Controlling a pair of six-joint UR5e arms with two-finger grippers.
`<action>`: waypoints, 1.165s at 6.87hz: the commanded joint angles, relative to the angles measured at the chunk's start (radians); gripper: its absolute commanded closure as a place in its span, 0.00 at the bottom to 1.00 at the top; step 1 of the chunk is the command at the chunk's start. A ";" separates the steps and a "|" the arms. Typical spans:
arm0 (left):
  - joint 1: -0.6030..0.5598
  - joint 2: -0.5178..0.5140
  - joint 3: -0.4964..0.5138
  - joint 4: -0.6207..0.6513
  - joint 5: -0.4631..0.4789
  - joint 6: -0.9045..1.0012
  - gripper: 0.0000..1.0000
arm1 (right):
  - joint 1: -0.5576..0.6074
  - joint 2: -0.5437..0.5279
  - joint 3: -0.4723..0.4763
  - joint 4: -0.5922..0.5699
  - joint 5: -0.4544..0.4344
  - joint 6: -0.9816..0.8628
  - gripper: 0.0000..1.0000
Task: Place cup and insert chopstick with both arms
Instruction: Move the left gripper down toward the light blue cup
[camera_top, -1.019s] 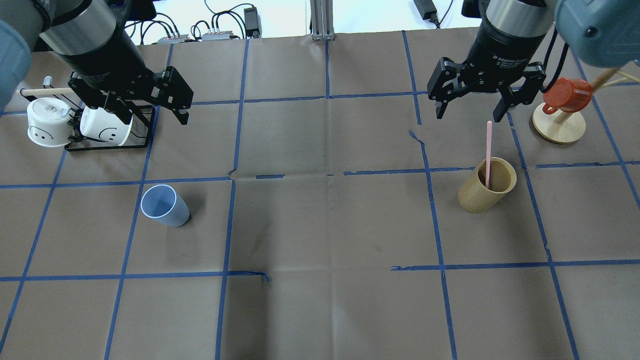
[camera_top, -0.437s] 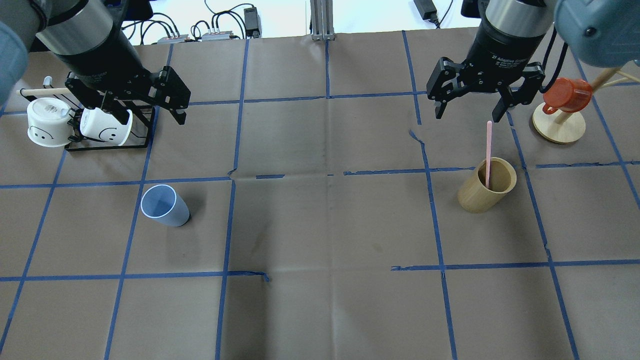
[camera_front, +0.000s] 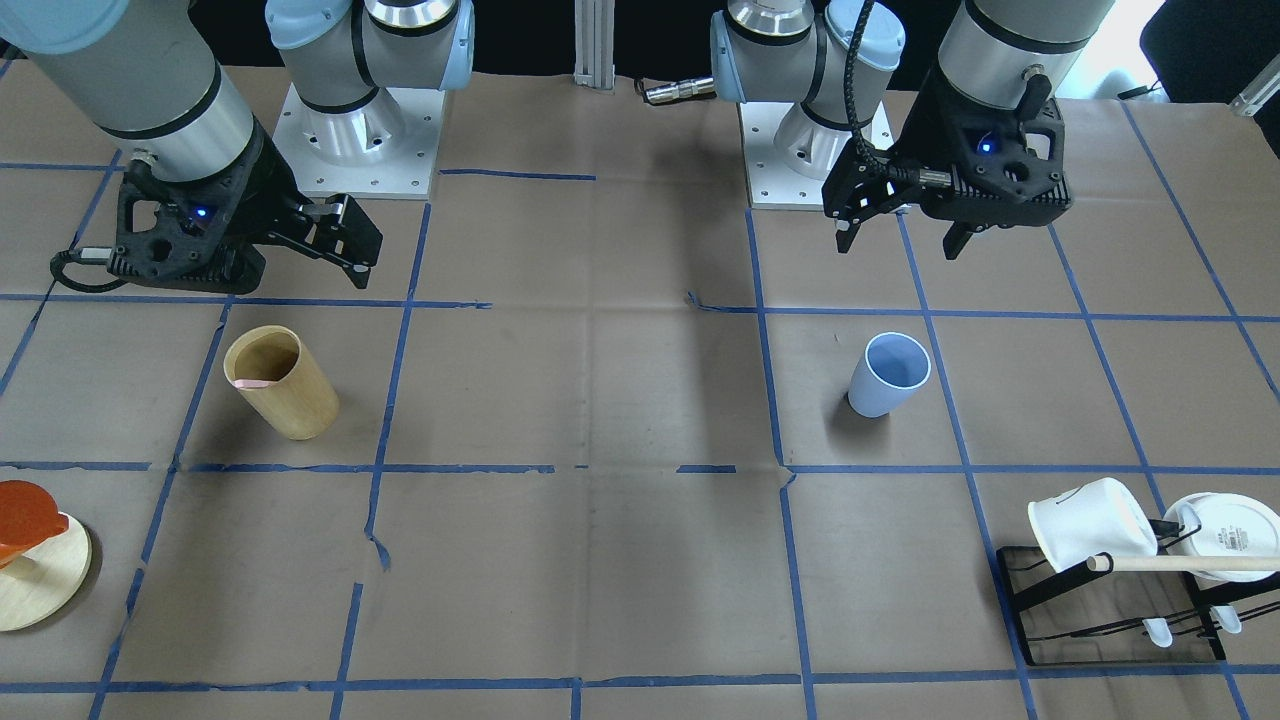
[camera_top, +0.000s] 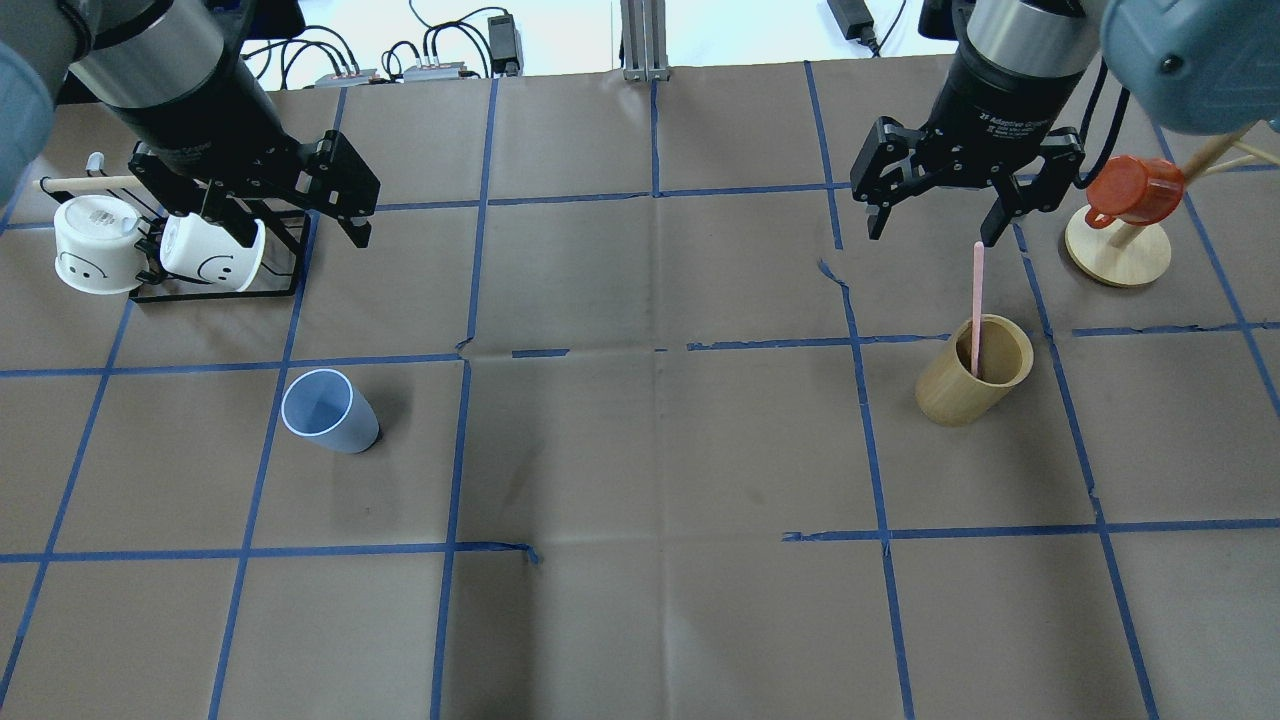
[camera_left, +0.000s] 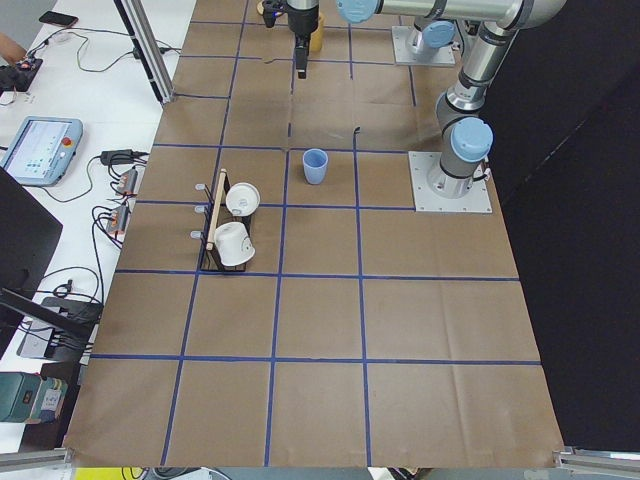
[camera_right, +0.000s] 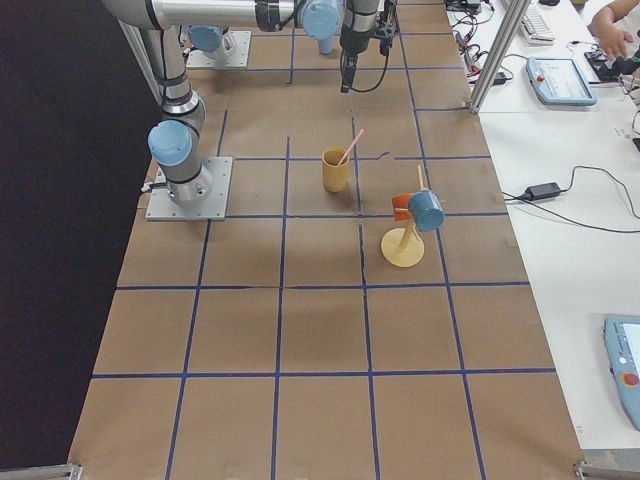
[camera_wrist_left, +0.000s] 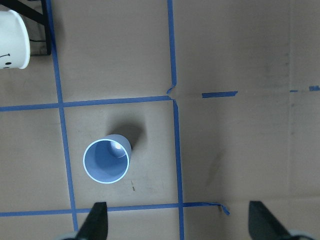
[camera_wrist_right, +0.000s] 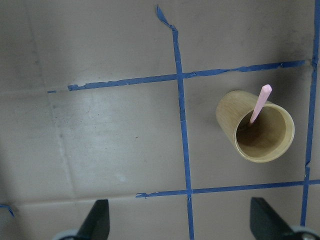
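Cup (camera_top: 328, 410): upright, mouth up, on the brown paper on the robot's left half, alone in its taped square and well apart from the rack (camera_top: 285, 270) of white mugs (camera_top: 95, 245).
- Judged light and thin-walled, with a smooth, probably slippery surface.
- Because the wall tapers toward the base, a side pinch is expected to slide. Hold is better taken high, across the widest part or over one rim wall, with modest force.

Chopstick (camera_top: 977, 295): leaned inside the tan wooden cylinder (camera_top: 950, 395) on the right half, with the upper length exposed above the rim.
- Judged stiff, very light and liable to pivot in a pinch.
- Hold is to be taken on the exposed part, clear of the cylinder rim, and the stick drawn out along its lean.

Left gripper (camera_front: 898, 240): spread wide, nothing held, raised, about level with the cup front to back, off toward the table's middle.

Right gripper (camera_top: 933, 230): likewise spread and empty, high over the chopstick's top end, not touching it.
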 joint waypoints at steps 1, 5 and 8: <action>0.032 -0.014 0.003 0.002 0.001 0.008 0.00 | 0.001 -0.003 -0.001 0.002 0.001 -0.002 0.00; 0.175 -0.043 -0.098 0.009 0.001 0.054 0.00 | 0.000 0.007 0.002 -0.012 -0.013 -0.069 0.00; 0.273 -0.072 -0.275 0.162 0.003 0.143 0.00 | 0.000 0.048 -0.006 -0.038 -0.075 -0.300 0.00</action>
